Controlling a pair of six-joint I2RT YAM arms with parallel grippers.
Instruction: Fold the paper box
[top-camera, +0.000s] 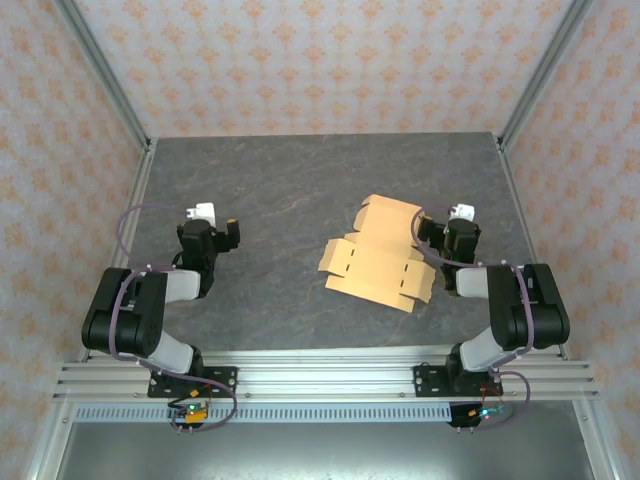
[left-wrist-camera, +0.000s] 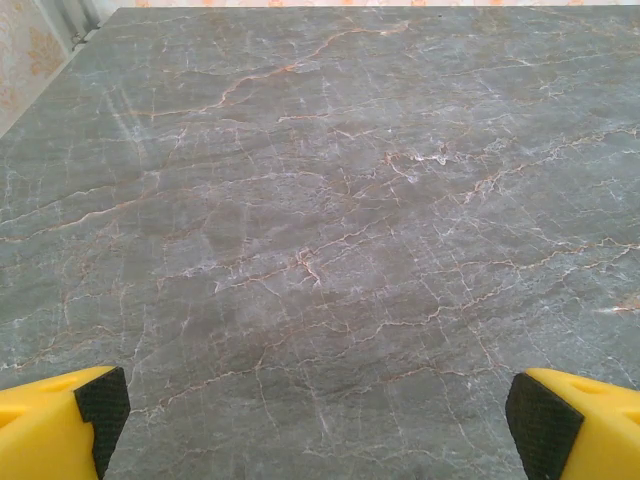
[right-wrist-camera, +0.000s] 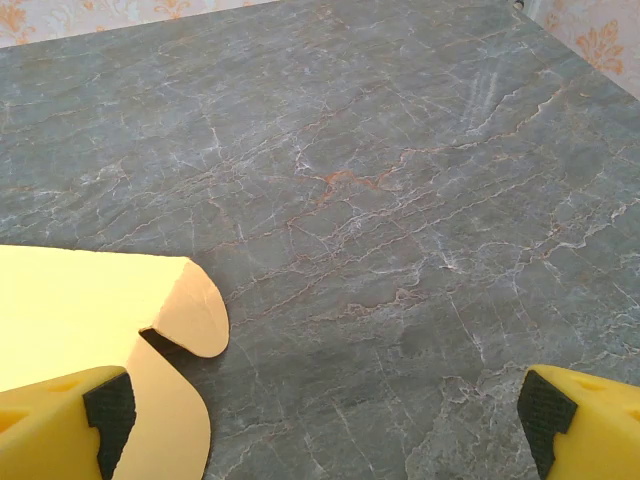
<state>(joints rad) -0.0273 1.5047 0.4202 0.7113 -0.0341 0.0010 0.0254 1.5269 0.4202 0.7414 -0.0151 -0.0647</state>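
Observation:
The paper box (top-camera: 380, 255) is a tan cardboard piece lying mostly flat on the dark marbled table, right of centre, with creased panels and small tabs. My right gripper (top-camera: 447, 222) sits just off its right edge. In the right wrist view that gripper (right-wrist-camera: 328, 415) stands open over bare table, and the box's rounded flaps (right-wrist-camera: 90, 300) lie at the lower left, beside and under the left fingertip (right-wrist-camera: 108, 410). My left gripper (top-camera: 215, 222) rests at the table's left side, well apart from the box. It is open (left-wrist-camera: 315, 410), with nothing between its yellow fingers (left-wrist-camera: 60, 420).
Patterned walls and metal frame posts (top-camera: 105, 75) enclose the table (top-camera: 300, 180) on three sides. The arm bases are bolted to a rail (top-camera: 320, 375) along the near edge.

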